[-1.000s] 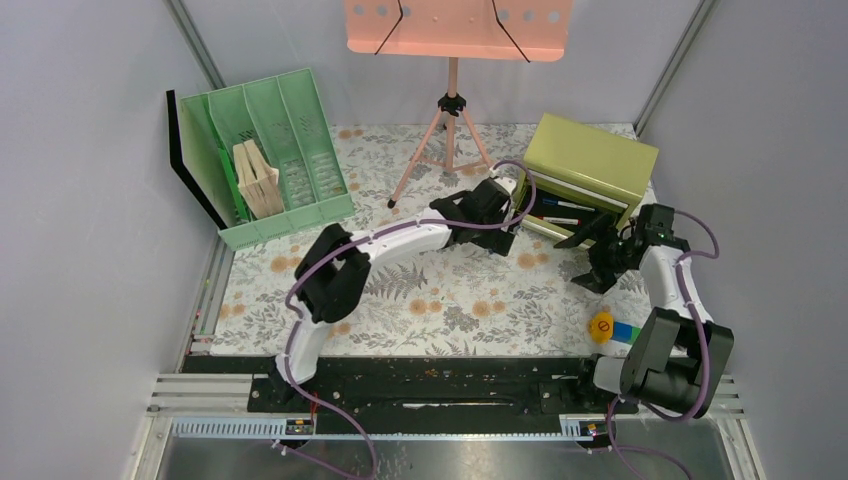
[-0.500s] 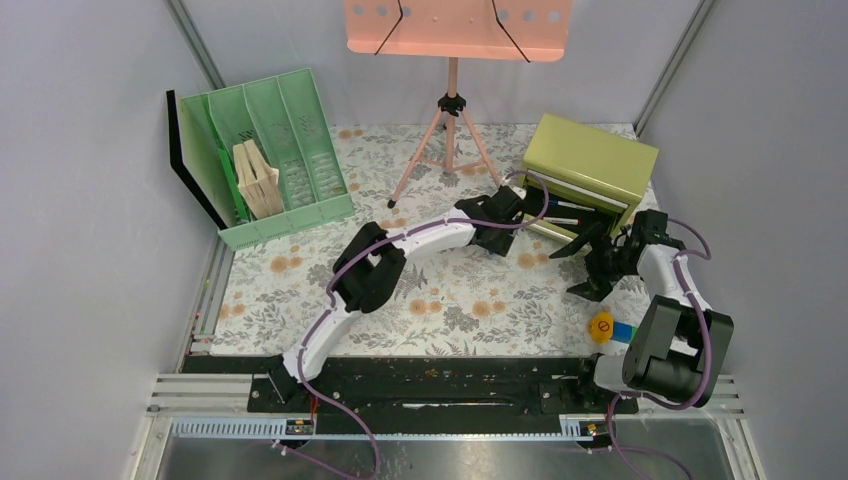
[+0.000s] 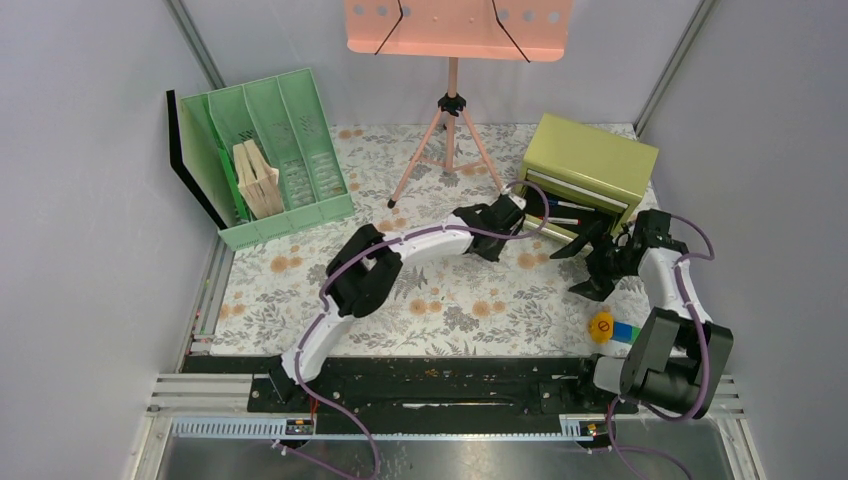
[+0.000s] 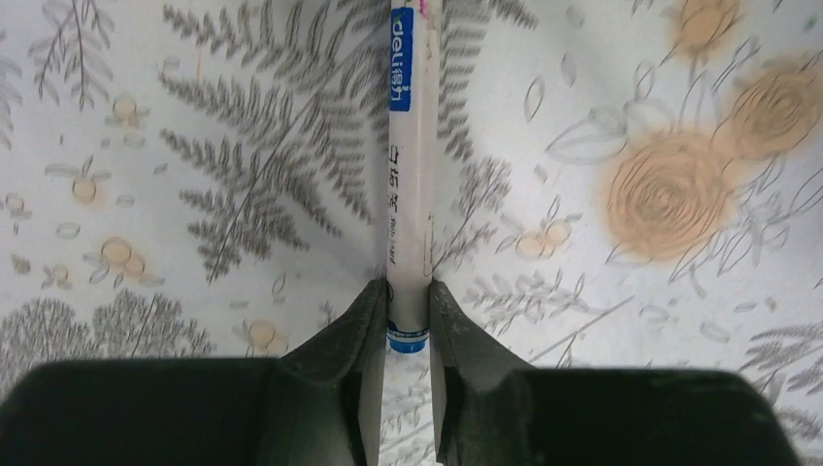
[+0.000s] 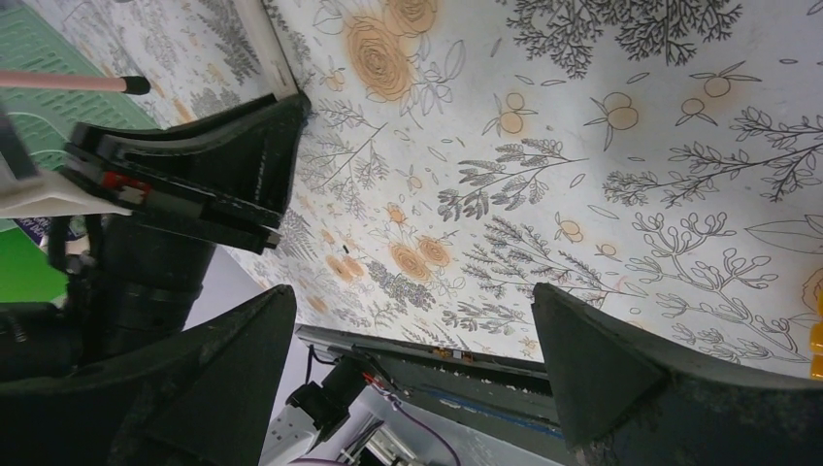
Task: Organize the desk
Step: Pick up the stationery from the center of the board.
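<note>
The desk (image 3: 450, 300) has a white-grey fern print with orange flowers. In the left wrist view a white marker pen (image 4: 412, 175) with a blue label stretches away over the desk (image 4: 631, 97), and my left gripper (image 4: 409, 286) is shut on its blue-ringed near end. From above, the left gripper (image 3: 505, 215) sits just in front of the open drawer (image 3: 570, 215) of the olive-green box (image 3: 590, 160); the pen is hidden under it there. My right gripper (image 3: 578, 268) hovers wide open to the right, nothing between its fingers (image 5: 602, 359).
A mint-green file rack (image 3: 275, 150) holding wooden pieces stands back left. A pink music stand (image 3: 452, 110) rises at the back centre. A yellow, blue and green item (image 3: 610, 328) lies near the right arm's base. The drawer holds more pens.
The left arm came down toward the desk, and its jaws closed onto the pen. The right gripper stayed open and barely shifted.
</note>
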Controlling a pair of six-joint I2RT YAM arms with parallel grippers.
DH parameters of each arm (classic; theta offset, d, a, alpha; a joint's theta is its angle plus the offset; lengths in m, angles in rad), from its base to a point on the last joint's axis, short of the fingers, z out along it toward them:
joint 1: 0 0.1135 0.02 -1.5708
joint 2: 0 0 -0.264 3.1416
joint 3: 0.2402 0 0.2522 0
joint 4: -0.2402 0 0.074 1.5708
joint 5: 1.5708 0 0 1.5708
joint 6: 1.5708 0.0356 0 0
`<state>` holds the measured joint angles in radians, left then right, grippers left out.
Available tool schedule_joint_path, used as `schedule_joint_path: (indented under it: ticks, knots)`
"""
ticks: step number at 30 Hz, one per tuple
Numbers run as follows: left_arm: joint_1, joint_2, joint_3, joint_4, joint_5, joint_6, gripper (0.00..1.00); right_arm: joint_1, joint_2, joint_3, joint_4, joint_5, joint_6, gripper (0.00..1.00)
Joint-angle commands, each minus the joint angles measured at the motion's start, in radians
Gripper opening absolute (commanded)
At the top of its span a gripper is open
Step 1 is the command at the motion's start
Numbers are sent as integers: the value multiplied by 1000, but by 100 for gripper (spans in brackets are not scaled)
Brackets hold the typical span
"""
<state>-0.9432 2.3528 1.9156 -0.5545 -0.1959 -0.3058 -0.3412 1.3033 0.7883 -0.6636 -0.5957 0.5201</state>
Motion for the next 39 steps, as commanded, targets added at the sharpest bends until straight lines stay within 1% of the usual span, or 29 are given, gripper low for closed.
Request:
schedule_joint_path:
  ticks: [1, 4, 8, 10, 12, 14, 21, 23, 26, 31, 35, 39]
  knots:
    - [-8, -94, -145, -76, -12, -25, 0, -2, -72, 2, 1, -50, -26, 100]
    - [-9, -177, -290, -36, 6, -57, 0, -3, -103, -18, 24, -111, -33, 99]
    - [-8, -296, -457, 10, 66, -68, 0, -3, -124, -34, 16, -135, -36, 100]
    - [-5, -345, -518, 25, 136, -55, 0, -2, -126, -45, 14, -152, -42, 99]
    - [-2, -396, -580, 54, 252, -49, 0, -2, -130, -57, 13, -168, -55, 99]
    - [1, -451, -647, 93, 325, -59, 0, -3, -140, -61, 10, -175, -67, 99]
    - [10, -654, -823, 245, 365, -172, 0, -2, -174, -44, -25, -172, -92, 99]
    - [11, -711, -854, 276, 376, -178, 0, -2, -184, -48, -24, -173, -86, 99]
    - [12, -780, -865, 278, 373, -175, 0, 0, -182, -53, -20, -201, -79, 98]
    - [12, -884, -853, 273, 317, -177, 0, 14, -192, -31, -23, -244, -58, 98]
    - [13, -951, -844, 291, 303, -173, 0, 59, -212, -11, -6, -256, -20, 98]
    - [14, -994, -835, 318, 319, -192, 0, 125, -233, 1, 71, -264, 45, 97]
